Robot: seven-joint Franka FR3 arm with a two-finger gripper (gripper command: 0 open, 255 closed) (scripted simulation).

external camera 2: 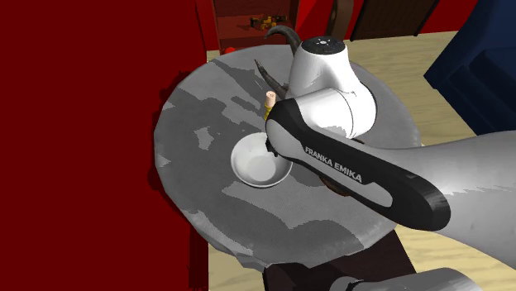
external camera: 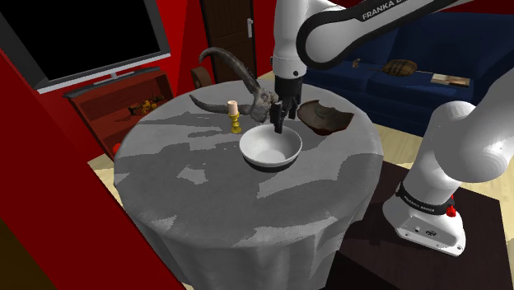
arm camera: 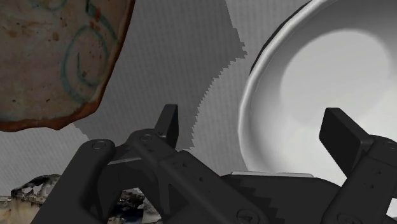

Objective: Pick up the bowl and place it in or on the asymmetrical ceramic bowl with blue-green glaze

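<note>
I see the round bench (external camera: 206,206) draped in a mottled grey cloth that falls in soft folds. At its middle sits the white bowl (external camera: 270,148), smooth, round and deep, with a dark band near its foot. Just beside it, to the shoulder view's right, lies the asymmetrical bowl (external camera: 325,115): low, brown and ragged-rimmed, with blue-green swirls on a speckled surface. My tool (external camera: 278,125) hangs open, its fingers straddling the white bowl's far rim. A small candle (external camera: 234,115) stands on a yellow holder nearby.
</note>
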